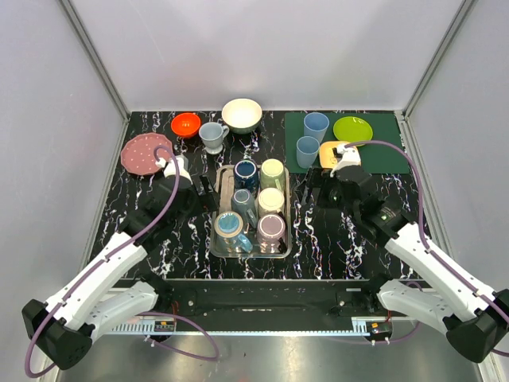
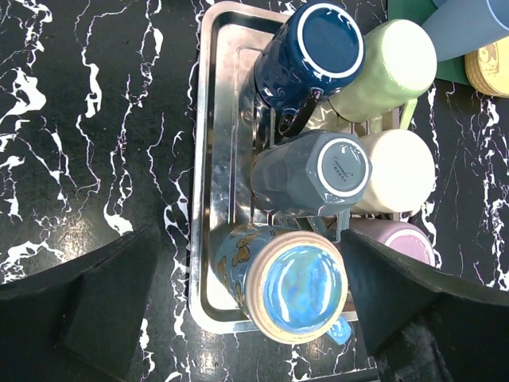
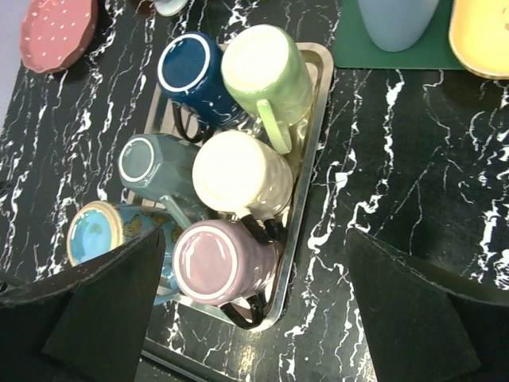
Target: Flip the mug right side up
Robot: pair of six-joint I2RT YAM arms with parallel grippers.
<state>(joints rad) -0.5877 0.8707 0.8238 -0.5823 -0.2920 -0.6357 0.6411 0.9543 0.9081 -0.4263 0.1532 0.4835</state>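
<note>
A metal tray [image 1: 215, 213] in the middle of the table holds several mugs, all base up: navy [image 1: 245, 173], light green [image 1: 272, 170], grey [image 1: 243, 201], cream [image 1: 270, 200], blue butterfly [image 1: 231, 228] and lilac [image 1: 270, 228]. My left gripper [image 1: 207, 191] is open and empty at the tray's left side. In the left wrist view the gripper [image 2: 254, 306] hovers over the butterfly mug [image 2: 298, 282]. My right gripper [image 1: 308, 188] is open and empty right of the tray. In the right wrist view the gripper [image 3: 262, 310] frames the lilac mug [image 3: 219, 263].
At the back stand a red bowl [image 1: 186, 124], an upright grey cup [image 1: 212, 135], a white bowl [image 1: 242, 114] and a pink plate [image 1: 145, 153]. A green mat [image 1: 382, 157] at back right carries two blue cups [image 1: 316, 125], a green plate [image 1: 352, 129] and a yellow dish [image 1: 328, 151].
</note>
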